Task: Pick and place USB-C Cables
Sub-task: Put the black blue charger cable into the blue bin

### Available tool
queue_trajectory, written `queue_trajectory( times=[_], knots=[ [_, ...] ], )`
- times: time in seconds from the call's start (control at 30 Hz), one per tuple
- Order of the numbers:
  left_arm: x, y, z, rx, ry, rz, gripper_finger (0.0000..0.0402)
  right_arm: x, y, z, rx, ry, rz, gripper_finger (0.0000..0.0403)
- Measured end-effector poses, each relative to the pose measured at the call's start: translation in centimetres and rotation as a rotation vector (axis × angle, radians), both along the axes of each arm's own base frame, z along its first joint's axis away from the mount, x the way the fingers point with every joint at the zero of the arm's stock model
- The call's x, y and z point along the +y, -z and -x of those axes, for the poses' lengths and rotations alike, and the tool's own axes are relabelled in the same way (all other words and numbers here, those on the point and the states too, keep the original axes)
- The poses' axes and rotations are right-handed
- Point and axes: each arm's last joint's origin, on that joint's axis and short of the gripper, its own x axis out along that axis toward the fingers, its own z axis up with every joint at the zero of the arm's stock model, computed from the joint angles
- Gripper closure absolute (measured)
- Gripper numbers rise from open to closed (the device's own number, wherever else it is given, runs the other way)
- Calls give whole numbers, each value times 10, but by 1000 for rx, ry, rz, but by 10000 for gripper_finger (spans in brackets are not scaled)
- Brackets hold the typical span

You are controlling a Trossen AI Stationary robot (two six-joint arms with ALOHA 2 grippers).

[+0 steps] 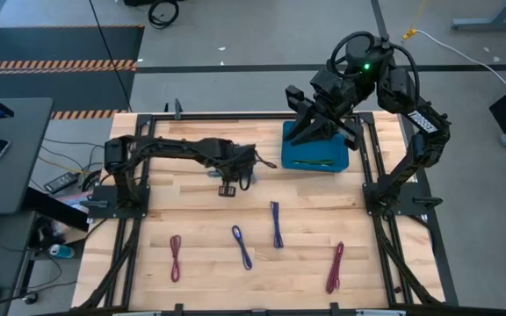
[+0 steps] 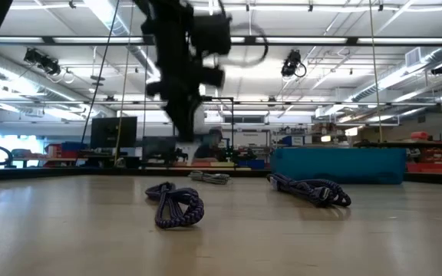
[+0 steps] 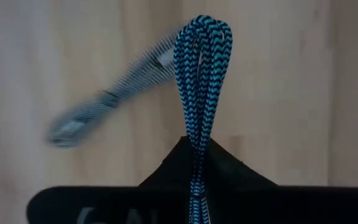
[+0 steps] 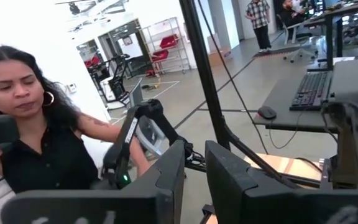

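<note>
My left gripper (image 1: 229, 186) is over the table's middle, shut on a teal-and-black braided USB-C cable (image 3: 202, 68). Several more folded cables lie flat on the near half of the table: maroon (image 1: 176, 257), blue-purple (image 1: 242, 247), blue (image 1: 276, 225) and magenta (image 1: 335, 267). My right gripper (image 4: 195, 180) is held high above the blue bin (image 1: 299, 161) at the far right, pointing level into the room, with a narrow gap and nothing between its fingers. My left gripper pinches the folded teal cable between its two shut fingers, several strands together (image 3: 196, 146). The fingers come from above, pointing steeply down. The looped fold (image 3: 205, 31) sticks out past the fingertips, and a separate folded grey cable, blurred, lies to one side on the wood.
The blue bin holds a greenish cable (image 1: 316, 161). In the low view a grey cable (image 2: 209, 177) lies far back by the bin (image 2: 340, 165). A person (image 4: 36, 124) stands beyond the table. Black frame rails (image 1: 235, 118) run along the table's edges.
</note>
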Motion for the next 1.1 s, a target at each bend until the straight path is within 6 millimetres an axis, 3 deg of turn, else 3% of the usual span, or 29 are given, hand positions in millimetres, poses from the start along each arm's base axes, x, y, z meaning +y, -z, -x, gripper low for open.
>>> queue_trajectory(
  times=[0.13, 0.3, 0.4, 0.53, 0.67, 0.87, 1.1],
  knots=[
    [-11, -57, 1, -35, -10, -130, 381, 1, -1, 3, -24, -13, 25, 343],
    [-26, -129, 19, -122, -88, -217, 381, -2, -9, 28, -92, 20, 111, 364],
    [-37, -167, 32, -245, -135, -214, 381, -4, -11, 50, -110, 132, 208, 380],
    [-55, -212, 48, -428, -162, -196, 381, -5, -4, 75, -8, 363, 342, 395],
    [-72, -241, 59, -570, -201, -223, 381, -7, 2, 87, 110, 554, 425, 396],
    [-91, -274, 64, -789, -226, -253, 381, -5, 22, 64, 208, 550, 482, 393],
    [-99, -288, 67, -869, -220, -292, 381, -7, 64, 15, 346, 542, 615, 399]
  ],
)
